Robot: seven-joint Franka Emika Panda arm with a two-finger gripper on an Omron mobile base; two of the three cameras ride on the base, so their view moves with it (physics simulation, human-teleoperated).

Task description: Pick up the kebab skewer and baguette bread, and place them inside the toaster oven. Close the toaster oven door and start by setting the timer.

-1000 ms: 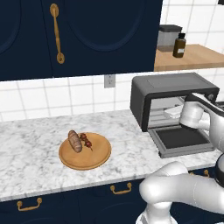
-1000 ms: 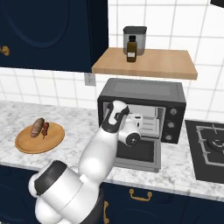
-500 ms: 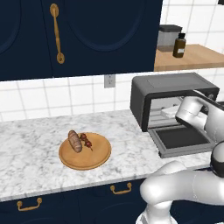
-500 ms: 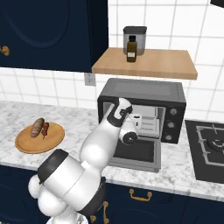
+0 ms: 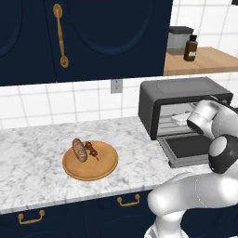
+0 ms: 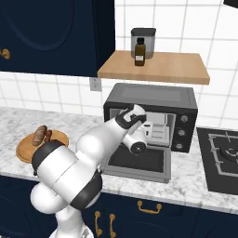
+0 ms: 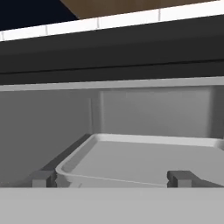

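The toaster oven (image 6: 151, 121), dark and boxy, stands at my 1 o'clock with its door (image 6: 138, 162) dropped flat. I see my gripper (image 7: 112, 178) spread wide at its mouth, holding nothing, a grey tray (image 7: 144, 159) ahead. Baguette bread (image 5: 79, 149) and kebab skewer (image 5: 92, 150) lie together on the wooden plate (image 5: 93, 168) at 10 o'clock.

brown bottle (image 6: 139, 52) and grey canister (image 6: 143, 36) on wooden shelf (image 6: 172, 69).

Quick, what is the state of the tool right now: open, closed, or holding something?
Tool: open, holding nothing; it points into the toaster oven, above its tray.
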